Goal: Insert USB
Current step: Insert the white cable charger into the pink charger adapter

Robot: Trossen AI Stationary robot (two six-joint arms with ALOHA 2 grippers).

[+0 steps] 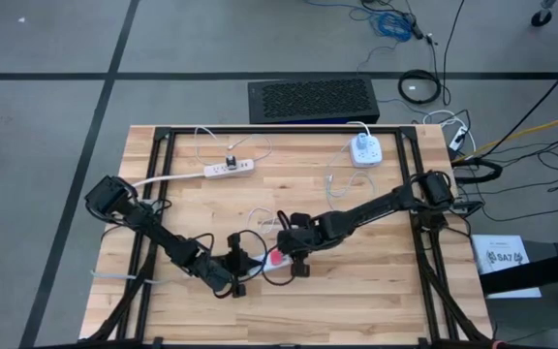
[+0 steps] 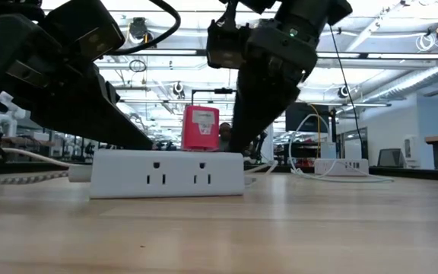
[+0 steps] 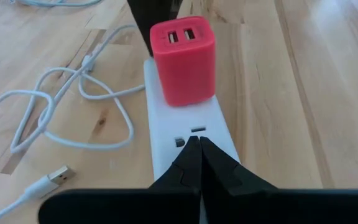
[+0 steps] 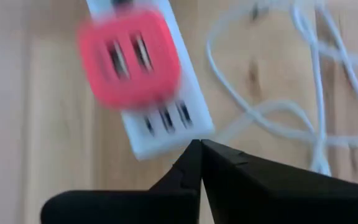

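The red USB charger (image 3: 184, 62) is sitting plugged into the white power strip (image 3: 188, 134), which is lying around the middle of the worktop (image 1: 376, 281), a little toward the front. Its two USB ports are facing up and both are looking empty. The USB plug (image 3: 58, 176) on the loose white cable (image 3: 55, 106) is lying flat on the wood just beside the strip, with nothing gripping it. So I am judging the task as barely begun: the charger is seated, but the plug is not yet picked up, turned or pushed into a port.

I am reaching my left gripper (image 3: 199, 152) in from the left edge, arm stretched low across the worktop, fingers pinched together and empty, tips hovering over the near end of the strip. My right gripper (image 4: 199, 152) is coming from the right edge, elbow folded, wrist tipped down over the opposite end of the strip; its fingers are also pressed together on nothing. In the low view both arms are crowding the charger from either side.

A second power strip (image 1: 229, 169) and a round white adapter (image 1: 364, 150) are lying near the worktop's far edge.
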